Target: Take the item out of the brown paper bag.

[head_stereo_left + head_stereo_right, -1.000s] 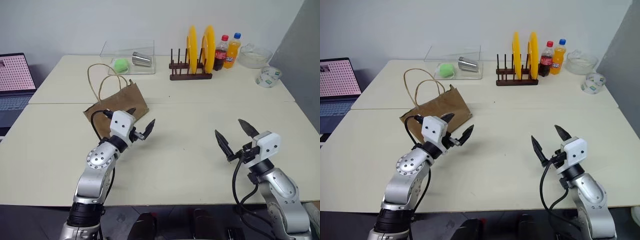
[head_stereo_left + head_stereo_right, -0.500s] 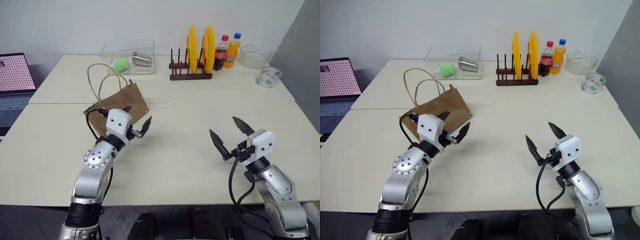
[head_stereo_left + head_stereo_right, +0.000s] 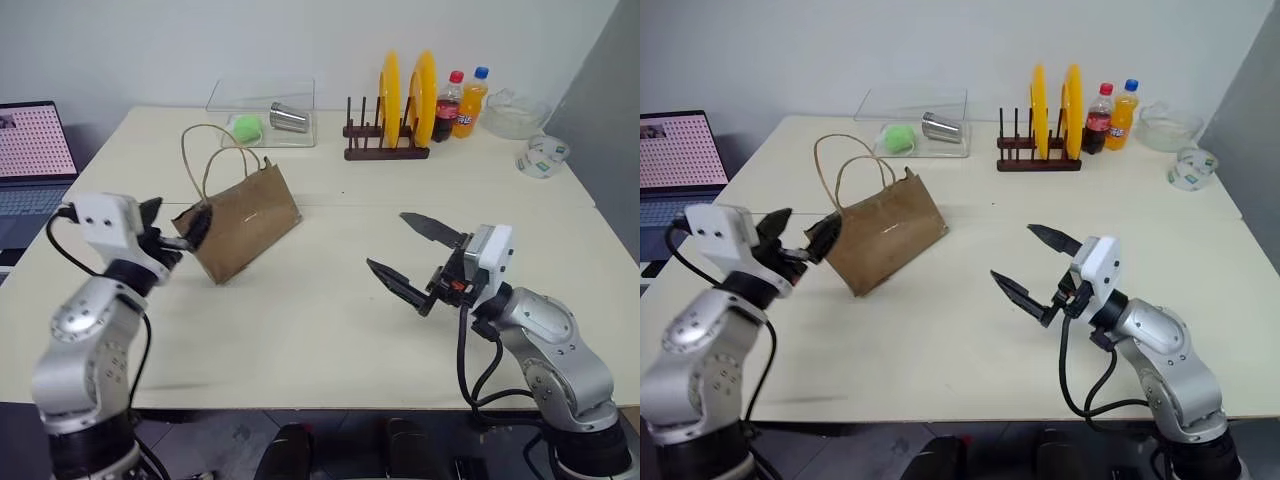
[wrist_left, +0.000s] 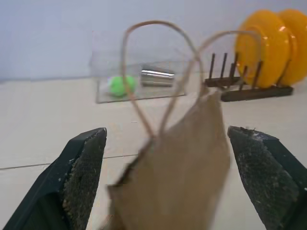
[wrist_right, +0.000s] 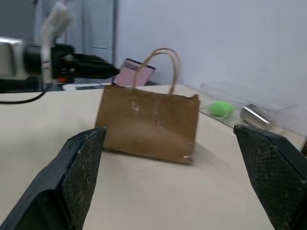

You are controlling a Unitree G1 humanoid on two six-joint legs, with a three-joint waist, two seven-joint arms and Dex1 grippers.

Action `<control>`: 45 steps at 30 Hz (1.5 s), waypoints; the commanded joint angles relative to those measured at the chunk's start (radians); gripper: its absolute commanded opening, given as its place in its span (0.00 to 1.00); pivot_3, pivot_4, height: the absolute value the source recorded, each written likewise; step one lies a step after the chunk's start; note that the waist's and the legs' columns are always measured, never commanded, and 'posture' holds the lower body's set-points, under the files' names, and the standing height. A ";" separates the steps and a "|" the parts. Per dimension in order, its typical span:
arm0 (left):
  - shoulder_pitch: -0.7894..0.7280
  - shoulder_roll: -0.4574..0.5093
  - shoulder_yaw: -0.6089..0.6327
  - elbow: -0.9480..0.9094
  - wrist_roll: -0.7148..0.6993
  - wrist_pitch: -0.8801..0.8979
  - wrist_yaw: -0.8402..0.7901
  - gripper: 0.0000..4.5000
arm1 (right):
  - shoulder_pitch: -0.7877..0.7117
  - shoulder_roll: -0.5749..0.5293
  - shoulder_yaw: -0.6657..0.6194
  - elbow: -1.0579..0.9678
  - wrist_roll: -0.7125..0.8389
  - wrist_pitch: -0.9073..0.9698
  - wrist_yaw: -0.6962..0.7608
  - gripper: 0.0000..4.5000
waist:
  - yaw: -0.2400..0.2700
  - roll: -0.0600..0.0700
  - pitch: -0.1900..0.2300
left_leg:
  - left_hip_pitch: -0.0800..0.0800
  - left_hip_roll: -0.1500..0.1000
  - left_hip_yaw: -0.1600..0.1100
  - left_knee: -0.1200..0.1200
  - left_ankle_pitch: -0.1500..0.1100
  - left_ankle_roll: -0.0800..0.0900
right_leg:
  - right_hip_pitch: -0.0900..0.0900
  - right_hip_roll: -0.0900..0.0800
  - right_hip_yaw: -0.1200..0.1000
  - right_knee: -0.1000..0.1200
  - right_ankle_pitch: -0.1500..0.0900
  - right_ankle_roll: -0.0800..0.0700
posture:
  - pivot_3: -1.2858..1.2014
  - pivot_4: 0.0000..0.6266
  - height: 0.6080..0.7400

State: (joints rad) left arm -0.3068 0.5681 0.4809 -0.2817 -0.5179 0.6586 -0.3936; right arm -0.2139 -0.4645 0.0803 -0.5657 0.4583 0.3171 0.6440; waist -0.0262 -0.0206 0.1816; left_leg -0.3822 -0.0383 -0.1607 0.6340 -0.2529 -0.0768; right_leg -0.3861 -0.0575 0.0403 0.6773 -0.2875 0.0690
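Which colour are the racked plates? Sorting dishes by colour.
Yellow: the plates stand in a dark wooden rack, clearest in the right eye view.

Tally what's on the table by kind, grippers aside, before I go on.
Paper bag: 1
Soda bottles: 2
Yellow plates: 2
Plate rack: 1
Clear tray: 1
Metal cup: 1
Green ball: 1
Glass bowl: 1
Tape roll: 1
Laptop: 1
Total: 12
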 commanded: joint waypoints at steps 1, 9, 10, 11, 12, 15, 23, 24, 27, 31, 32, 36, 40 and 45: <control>-0.083 0.090 0.003 0.125 -0.042 0.026 -0.102 0.95 | -0.040 -0.018 0.019 -0.039 0.043 0.038 0.042 1.00 | -0.003 0.000 0.000 | 0.000 0.000 0.000 0.000 0.000 0.000 | 0.000 0.000 0.000 -0.001 0.000 0.000 | 0.52 0.24 1.00; -0.295 0.214 -0.164 0.425 0.005 0.003 -0.314 0.95 | -0.099 -0.036 0.047 -0.071 0.063 0.095 0.075 1.00 | -0.006 0.000 0.000 | 0.000 0.000 0.000 -0.004 0.000 0.000 | -0.003 0.000 0.001 -0.001 0.000 -0.001 | 0.52 0.24 1.00; -0.324 0.218 -0.182 0.462 0.019 -0.016 -0.332 0.95 | -0.101 -0.037 0.046 -0.075 0.063 0.098 0.075 1.00 | -0.006 -0.001 0.000 | 0.000 0.000 0.000 -0.004 0.000 0.000 | -0.002 0.000 0.001 -0.001 0.000 -0.001 | 0.52 0.24 1.00; -0.355 0.219 -0.198 0.499 0.032 -0.032 -0.345 0.95 | -0.101 -0.038 0.045 -0.079 0.061 0.099 0.074 1.00 | -0.006 -0.001 0.001 | -0.001 0.000 0.000 -0.004 0.000 0.000 | -0.003 0.000 0.000 -0.002 0.000 -0.001 | 0.52 0.24 1.00; -0.383 0.219 -0.210 0.531 0.041 -0.041 -0.355 0.95 | -0.101 -0.039 0.044 -0.082 0.059 0.101 0.072 1.00 | -0.006 -0.001 0.001 | -0.001 0.000 0.000 -0.004 0.000 0.000 | -0.003 0.000 0.001 -0.002 0.000 -0.001 | 0.52 0.24 1.00; -0.455 0.216 -0.237 0.613 0.067 -0.067 -0.382 0.95 | -0.096 -0.043 0.043 -0.092 0.053 0.107 0.068 1.00 | -0.006 -0.001 0.001 | -0.001 0.000 0.000 -0.004 0.000 0.000 | -0.003 0.000 0.001 -0.002 0.000 -0.001 | 0.52 0.24 1.00; -0.657 0.220 -0.286 0.879 0.139 -0.151 -0.475 0.95 | -0.094 -0.043 0.043 -0.108 0.052 0.118 0.058 1.00 | -0.009 -0.001 0.001 | -0.001 0.000 0.000 -0.003 0.000 0.000 | -0.003 0.000 0.000 -0.001 0.000 -0.001 | 0.52 0.24 1.00; -0.679 0.220 -0.287 0.909 0.147 -0.162 -0.484 0.95 | -0.095 -0.044 0.043 -0.109 0.051 0.119 0.057 1.00 | -0.009 -0.001 0.001 | -0.001 0.000 0.000 -0.003 0.000 0.000 | -0.003 0.000 0.001 -0.001 0.000 -0.001 | 0.52 0.24 1.00; -0.772 0.231 -0.301 1.043 0.189 -0.222 -0.516 0.95 | -0.095 -0.047 0.043 -0.112 0.050 0.125 0.057 1.00 | -0.009 -0.001 0.001 | -0.001 0.000 0.000 -0.003 0.000 0.000 | -0.003 0.000 0.000 -0.001 0.000 -0.001 | 0.52 0.24 1.00; -0.829 0.233 -0.328 1.154 0.243 -0.296 -0.564 0.76 | -0.095 -0.049 0.041 -0.119 0.052 0.132 0.055 1.00 | -0.013 -0.001 0.001 | -0.001 0.000 0.001 -0.003 0.000 0.000 | -0.004 0.000 0.000 -0.001 0.000 -0.001 | 0.52 0.24 1.00; -0.840 0.232 -0.333 1.177 0.255 -0.312 -0.574 0.69 | -0.095 -0.050 0.041 -0.120 0.053 0.134 0.054 1.00 | -0.015 -0.001 0.001 | -0.001 0.000 0.000 -0.003 0.000 0.000 | -0.004 0.000 0.000 0.000 0.000 -0.001 | 0.52 0.24 1.00; -0.887 0.231 -0.354 1.262 0.301 -0.368 -0.601 0.41 | -0.094 -0.053 0.039 -0.127 0.056 0.142 0.051 1.00 | -0.020 -0.002 0.001 | -0.001 0.000 0.000 -0.003 0.000 0.000 | -0.004 0.000 0.000 0.000 0.000 -0.001 | 0.52 0.24 1.00; -0.933 0.224 -0.364 1.323 0.330 -0.425 -0.626 0.13 | -0.087 -0.056 0.033 -0.137 0.057 0.152 0.045 1.00 | -0.023 -0.002 0.001 | -0.002 0.000 0.000 -0.003 0.000 0.000 | -0.004 0.000 0.000 0.000 0.000 -0.001 | 0.52 0.24 1.00; -0.999 0.204 -0.361 1.383 0.347 -0.489 -0.671 0.00 | -0.063 -0.064 0.019 -0.162 0.066 0.168 0.030 1.00 | -0.023 -0.002 0.001 | -0.002 0.000 0.000 -0.003 0.000 0.000 | -0.004 0.000 0.000 0.000 0.000 -0.001 | 0.52 0.24 1.00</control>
State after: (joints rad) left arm -1.2531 0.7686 0.1117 1.1033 -0.1731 0.2068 -1.0452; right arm -0.2846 -0.5235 0.1319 -0.6780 0.4983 0.4814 0.6860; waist -0.0497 -0.0227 0.1830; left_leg -0.3841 -0.0384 -0.1605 0.6311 -0.2527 -0.0769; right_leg -0.3898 -0.0574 0.0404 0.6777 -0.2879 0.0683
